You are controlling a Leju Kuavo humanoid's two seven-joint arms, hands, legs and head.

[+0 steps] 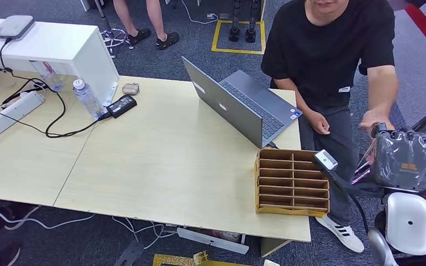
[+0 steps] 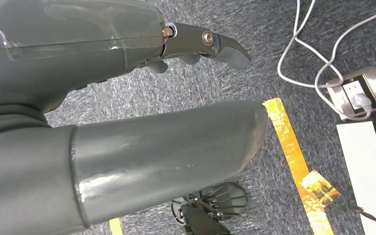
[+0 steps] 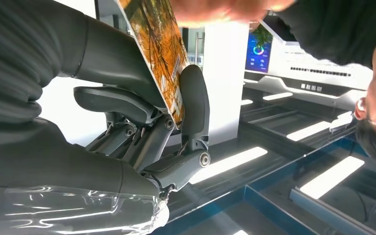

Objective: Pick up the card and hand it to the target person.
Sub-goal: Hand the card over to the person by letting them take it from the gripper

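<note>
The handover step is in progress. The right robot hand (image 3: pixel 142 132) is raised beside the wooden compartment organiser (image 1: pixel 292 180), off the far-right corner of the counter (image 1: pixel 161 166). It pinches the card (image 3: pixel 159 54) between the thumb and a dark finger (image 3: pixel 195 105); the card carries an orange, foliage-like print and stands tilted in the grip.

The person's hand (image 3: pixel 225 10) meets the free end of the card, the end farthest from the robot's fingers. In the head view this hand (image 1: pixel 375 118) hovers just above the right robot hand (image 1: pixel 402 158), on the side toward the organiser. The person, in a black T-shirt (image 1: pixel 333 50), stands beyond the organiser, next to the open laptop (image 1: pixel 244 105).

The left robot hand (image 2: pixel 127 127) hangs over grey carpet with nothing in it; the fingertip (image 2: pixel 225 49) sits apart from the thumb.

Judgement: pick-up is complete and the card is at the transfer point. The next move calls for the right fingers to part only once the person's grip is firm. Whether that grip is firm cannot be told. The arm should hold position during release so that the card does not slip or bend.
</note>
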